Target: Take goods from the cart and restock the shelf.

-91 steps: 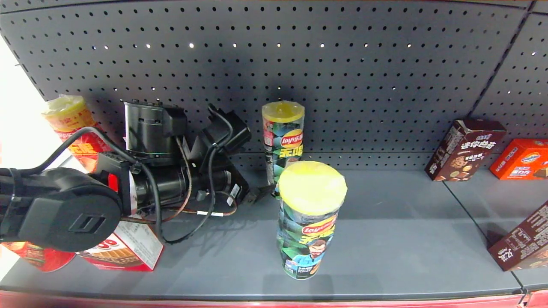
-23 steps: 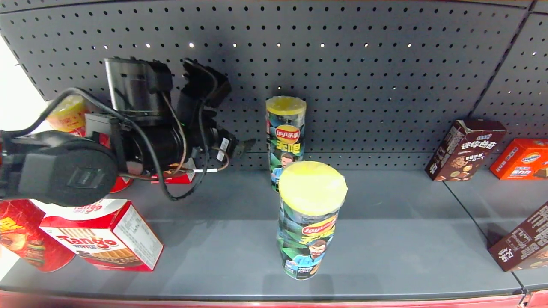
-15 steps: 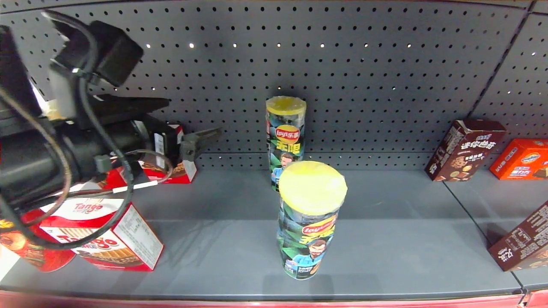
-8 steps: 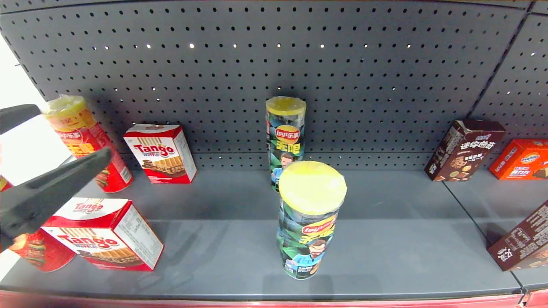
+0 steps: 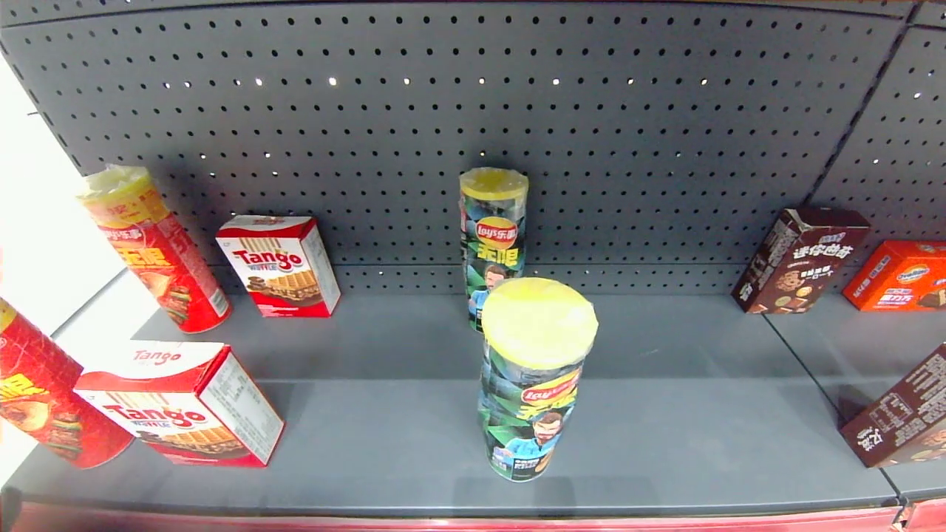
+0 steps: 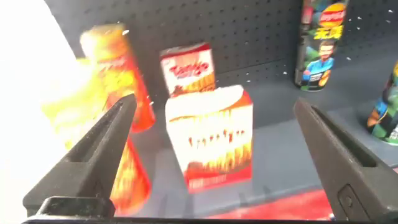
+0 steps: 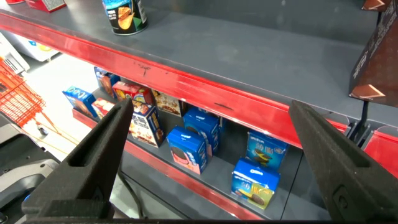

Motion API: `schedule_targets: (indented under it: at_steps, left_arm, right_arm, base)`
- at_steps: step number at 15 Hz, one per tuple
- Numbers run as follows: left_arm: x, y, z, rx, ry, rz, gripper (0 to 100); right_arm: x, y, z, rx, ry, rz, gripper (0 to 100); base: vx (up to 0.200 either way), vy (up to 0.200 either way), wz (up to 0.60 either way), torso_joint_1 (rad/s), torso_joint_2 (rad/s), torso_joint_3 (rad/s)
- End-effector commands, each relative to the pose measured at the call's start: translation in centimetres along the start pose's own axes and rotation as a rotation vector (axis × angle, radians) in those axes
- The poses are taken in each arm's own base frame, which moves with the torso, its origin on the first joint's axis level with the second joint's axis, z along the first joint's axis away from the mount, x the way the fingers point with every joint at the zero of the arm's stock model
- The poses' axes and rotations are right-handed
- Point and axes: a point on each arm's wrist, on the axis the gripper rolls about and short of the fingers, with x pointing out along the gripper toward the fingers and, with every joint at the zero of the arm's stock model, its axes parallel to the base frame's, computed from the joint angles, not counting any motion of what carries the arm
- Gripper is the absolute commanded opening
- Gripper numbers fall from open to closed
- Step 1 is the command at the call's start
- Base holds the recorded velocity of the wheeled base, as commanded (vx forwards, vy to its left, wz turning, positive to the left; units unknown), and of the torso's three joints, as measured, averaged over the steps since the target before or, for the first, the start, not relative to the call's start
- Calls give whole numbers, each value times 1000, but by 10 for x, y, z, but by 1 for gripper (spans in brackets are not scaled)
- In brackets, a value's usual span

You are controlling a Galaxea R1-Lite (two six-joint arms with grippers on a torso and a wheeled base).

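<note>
On the shelf (image 5: 702, 414), front chip can (image 5: 537, 380) stands before rear chip can (image 5: 494, 236); wafer boxes (image 5: 279, 264) lie to their left.

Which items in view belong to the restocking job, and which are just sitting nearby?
Likely job: shelf, two green chip cans, two wafer boxes, red chip cans, left gripper, right gripper, jaws open.
Just nearby: brown boxes, orange box, blue boxes below.

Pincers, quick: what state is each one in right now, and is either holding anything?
Left pincer: open, holding nothing.
Right pincer: open, holding nothing.
</note>
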Motion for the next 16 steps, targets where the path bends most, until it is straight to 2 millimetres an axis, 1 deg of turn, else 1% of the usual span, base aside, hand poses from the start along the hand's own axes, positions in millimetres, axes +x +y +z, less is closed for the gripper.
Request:
schedule_targets:
  at_steps: [1,2,3,4,5,7,9,10,11,13,16]
  left_arm:
    - [-24,-8,-28,6,-45,84,100]
    - [-32,-12,-44,0,-47,109,100]
    - [-37,-13,-50,-8,-28,104,100]
    - [-40,-14,-57,-23,6,56,100]
    - [-41,-14,-61,-23,34,47,100]
    - [-44,-17,-76,-34,171,41,100]
    - [-45,-17,-80,-19,209,34,100]
    - [-46,-18,-85,-38,259,28,100]
    - [-46,-18,-85,-75,267,29,100]
    - [-46,-18,-84,-86,252,26,100]
    - [-46,-16,-85,-131,259,135,100]
  right_arm:
    - [0,0,0,0,1,0,100]
    - [0,0,0,0,1,0,100]
    - [0,0,0,0,1,0,100]
    - [0,0,0,0,1,0,100]
    - [0,0,0,0,1,2,100]
    - [0,0,0,0,1,2,100]
    - [0,0,0,0,1,2,100]
    - [0,0,0,0,1,2,100]
    - [0,0,0,0,1,2,100]
    - [0,0,0,0,1,2,100]
    - [0,0,0,0,1,2,100]
  base:
    - [0,0,0,0,0,0]
    - [0,0,0,0,0,0]
    - [0,0,0,0,0,0]
    - [0,0,0,0,0,0]
    - [0,0,0,0,0,0]
    - [0,0,0,0,0,0]
    - [0,0,0,0,0,0]
    - [0,0,0,0,0,0]
    - [0,0,0,0,0,0]
    - [0,0,0,0,0,0]
    - [0,0,0,0,0,0]
